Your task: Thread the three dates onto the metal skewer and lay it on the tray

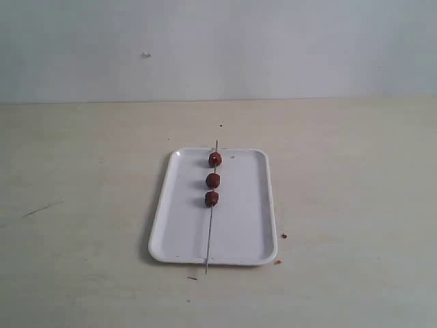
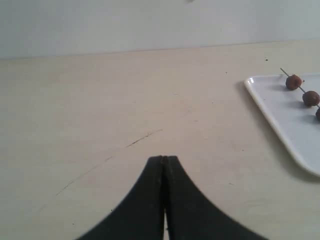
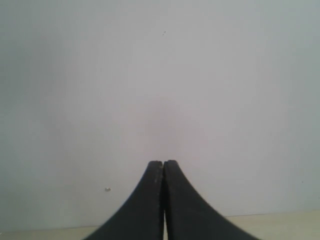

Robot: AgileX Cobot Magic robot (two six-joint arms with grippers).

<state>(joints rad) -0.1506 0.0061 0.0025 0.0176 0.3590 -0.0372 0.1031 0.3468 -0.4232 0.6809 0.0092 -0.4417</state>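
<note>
The white tray (image 1: 239, 225) lies in the middle of the table. Along its length rests the thin metal skewer (image 1: 209, 236), its ends sticking out past both short rims. Three dates (image 1: 213, 180) sit threaded on its far half, spaced a little apart. The left wrist view catches the tray's corner (image 2: 280, 112), the skewer tip (image 2: 284, 72) and dates (image 2: 294, 82). My left gripper (image 2: 163, 159) is shut and empty above bare table, well away from the tray. My right gripper (image 3: 163, 163) is shut too, facing the pale wall. Neither arm shows in the exterior view.
Small brown crumbs (image 1: 283, 236) lie on the table beside the tray's right rim and near its front edge (image 1: 192, 278). A faint dark scratch (image 1: 41, 209) marks the table on the left. The pale wall (image 1: 218, 48) rises behind the table.
</note>
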